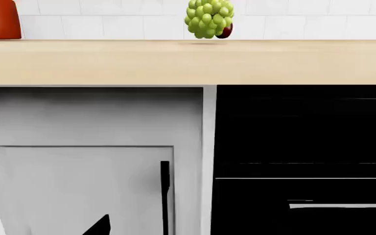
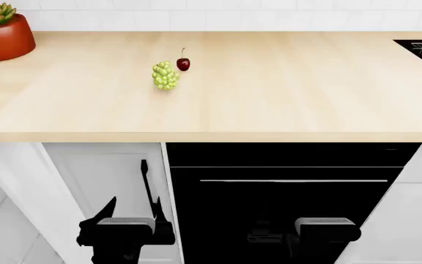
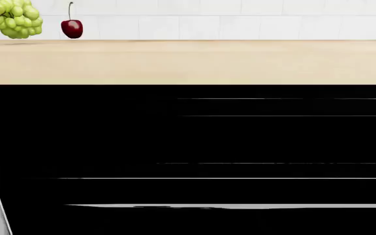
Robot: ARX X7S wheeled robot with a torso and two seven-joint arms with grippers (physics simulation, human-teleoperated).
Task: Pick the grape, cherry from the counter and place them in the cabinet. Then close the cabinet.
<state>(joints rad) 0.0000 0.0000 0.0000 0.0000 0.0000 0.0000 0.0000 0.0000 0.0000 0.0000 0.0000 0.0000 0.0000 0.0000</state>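
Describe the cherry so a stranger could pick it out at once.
On the beige counter, left of the middle and well right of the red pot, two fruits sit close together. The cherry is the single dark-red one with a thin stem, behind the pale green grape bunch.

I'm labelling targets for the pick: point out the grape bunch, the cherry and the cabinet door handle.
grape [image 2: 165,75]: head view, middle of the bunch.
cherry [image 2: 183,64]: head view, on the dark-red fruit, below its stem.
cabinet door handle [image 2: 145,179]: head view, midway along the black vertical bar.
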